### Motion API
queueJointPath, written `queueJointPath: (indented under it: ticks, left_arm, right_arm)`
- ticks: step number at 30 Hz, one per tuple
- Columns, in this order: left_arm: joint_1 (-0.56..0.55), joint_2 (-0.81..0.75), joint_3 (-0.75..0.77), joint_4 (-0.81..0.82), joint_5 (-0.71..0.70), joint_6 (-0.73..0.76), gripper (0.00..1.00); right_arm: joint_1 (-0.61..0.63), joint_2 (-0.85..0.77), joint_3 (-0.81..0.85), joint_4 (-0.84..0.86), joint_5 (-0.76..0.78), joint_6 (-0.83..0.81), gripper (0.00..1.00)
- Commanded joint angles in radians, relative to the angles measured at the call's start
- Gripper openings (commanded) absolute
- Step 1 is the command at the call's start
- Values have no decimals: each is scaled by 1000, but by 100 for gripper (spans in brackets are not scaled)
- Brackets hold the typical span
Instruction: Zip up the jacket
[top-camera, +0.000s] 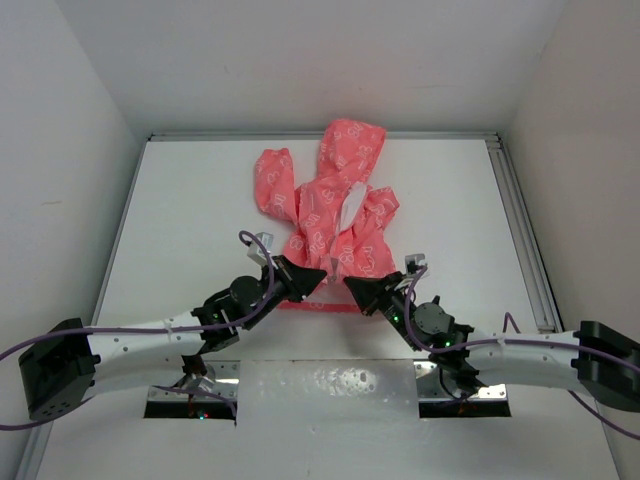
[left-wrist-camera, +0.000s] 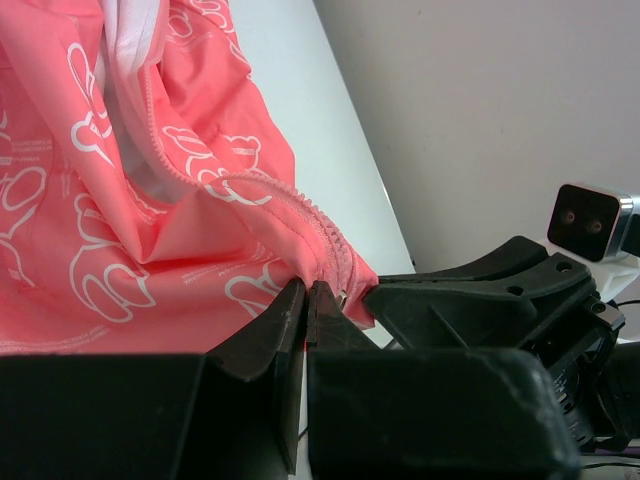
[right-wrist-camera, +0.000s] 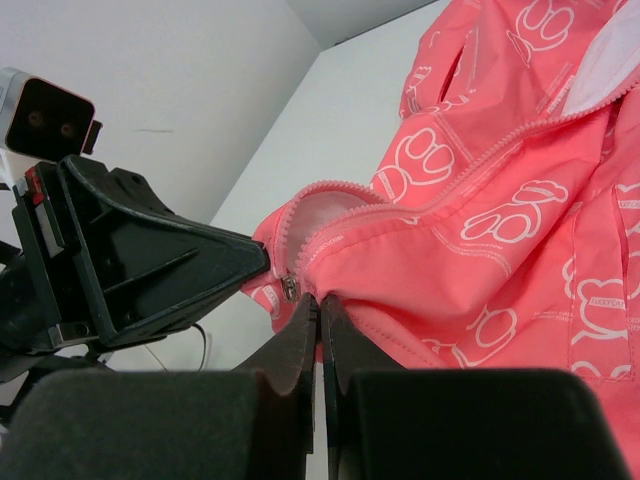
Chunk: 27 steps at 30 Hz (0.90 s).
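Left claw (left-wrist-camera: 306, 296) has its two fingers pressed together on a fold of the jacket (top-camera: 335, 215) at the bottom of the front opening. Right claw (right-wrist-camera: 319, 306) pinches the same lower edge just beside it, fingers likewise squeezed onto the fabric. Their tips nearly meet. From above, both claws cover that corner of the hem, but the foot of the zip shows between their tips in the top view. The jacket lies spread on the white worktop (top-camera: 180, 220), with its hood (top-camera: 350, 140) toward the far wall and one sleeve (top-camera: 275, 188) out to the left. The other sleeve is bunched and hard to trace. White lining (top-camera: 352, 206) shows through the gaping front. In the right wrist view a small metal zip slider (right-wrist-camera: 290, 288) sits at the foot of the zip teeth (right-wrist-camera: 500, 153), close to the left claw's tip, but whether anything grips it cannot be told. Both wrist views cut the jacket off at the frame edges.
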Motion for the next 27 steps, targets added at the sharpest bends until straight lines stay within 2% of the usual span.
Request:
queueJointPath:
  ticks: [1, 27]
  left_arm:
    - [2, -3, 28, 54, 4, 16, 0]
    - [2, -1, 14, 66, 1, 10, 0]
  right_arm:
    - [4, -16, 3, 45, -6, 7, 0]
    - [6, -30, 2, 40, -13, 12, 0]
